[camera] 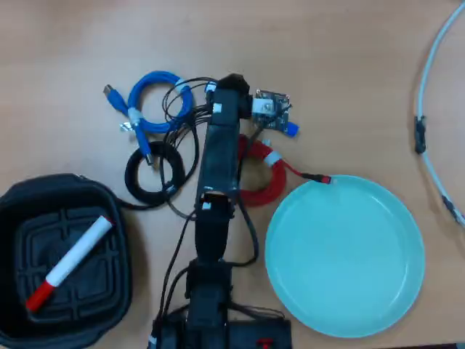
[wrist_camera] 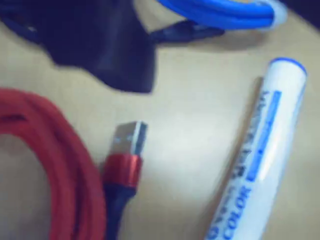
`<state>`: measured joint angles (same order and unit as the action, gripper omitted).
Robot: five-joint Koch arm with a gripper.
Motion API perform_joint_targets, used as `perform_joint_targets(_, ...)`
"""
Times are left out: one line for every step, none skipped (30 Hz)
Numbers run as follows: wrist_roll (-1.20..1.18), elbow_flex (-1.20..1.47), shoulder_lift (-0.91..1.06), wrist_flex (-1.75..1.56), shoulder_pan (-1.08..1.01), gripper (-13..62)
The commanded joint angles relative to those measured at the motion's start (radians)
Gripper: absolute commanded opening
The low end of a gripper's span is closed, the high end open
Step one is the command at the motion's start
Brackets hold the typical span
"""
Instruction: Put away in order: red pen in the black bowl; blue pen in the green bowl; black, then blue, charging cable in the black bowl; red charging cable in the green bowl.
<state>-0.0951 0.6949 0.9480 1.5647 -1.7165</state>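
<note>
In the wrist view, the red charging cable (wrist_camera: 55, 160) lies nearest, its coil filling the seven to nine o'clock area on the table (wrist_camera: 200, 110), with one red-collared USB plug (wrist_camera: 126, 150) pointing up toward twelve. At four o'clock the blue pen (wrist_camera: 260, 160) lies aslant, blue-rimmed butt end toward one o'clock, blue printing along its barrel. A blue charging cable (wrist_camera: 220, 12) curves along the top edge at twelve to one o'clock. A dark blurred shape at eleven o'clock is the gripper (wrist_camera: 107, 55); whether its jaws are parted or together I cannot tell.

In the overhead view, the arm (camera: 218, 182) reaches from six o'clock up to the middle, hiding the gripper's tips and most of the blue pen. The red charging cable (camera: 265, 182) lies just right of the arm, one plug touching the rim of the green bowl (camera: 345, 254) at four o'clock. The black bowl (camera: 65, 258) at eight o'clock holds the red pen (camera: 69, 262). A black charging cable (camera: 154, 174) lies at ten o'clock, the blue one (camera: 156, 102) above it.
</note>
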Motion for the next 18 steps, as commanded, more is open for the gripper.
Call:
perform_joint_targets(0.011,-0.114,-0.034,-0.023,-0.006,52.8)
perform_joint_targets(0.012,-0.117,-0.051,-0.021,-0.008,52.8)
perform_joint_targets(0.011,-0.117,-0.067,-0.021,-0.009,52.8)
perform_joint_targets(0.012,-0.117,-0.081,-0.023,-0.009,52.8)
perform_joint_targets(0.012,-0.120,-0.095,-0.025,-0.009,52.8)
perform_joint_targets(0.012,-0.123,-0.104,-0.031,-0.009,52.8)
perform_joint_targets(0.011,-0.123,-0.107,-0.040,-0.009,52.7)
perform_joint_targets(0.011,-0.123,-0.109,-0.048,-0.009,52.7)
perform_joint_targets(0.011,-0.123,-0.112,-0.052,-0.009,52.7)
perform_joint_targets(0.012,-0.123,-0.117,-0.060,-0.009,52.7)
perform_joint_targets(0.012,-0.123,-0.121,-0.069,-0.009,52.7)
perform_joint_targets(0.012,-0.123,-0.121,-0.078,-0.009,52.7)
perform_joint_targets(0.012,-0.124,-0.121,-0.086,-0.008,52.7)
perform_joint_targets(0.012,-0.124,-0.121,-0.094,-0.008,52.7)
perform_joint_targets(0.012,-0.124,-0.121,-0.104,-0.008,52.7)
perform_joint_targets(0.012,-0.126,-0.121,-0.115,-0.008,52.7)
perform_joint_targets(0.012,-0.124,-0.121,-0.126,-0.009,52.7)
perform_joint_targets(0.011,-0.124,-0.121,-0.135,-0.009,52.7)
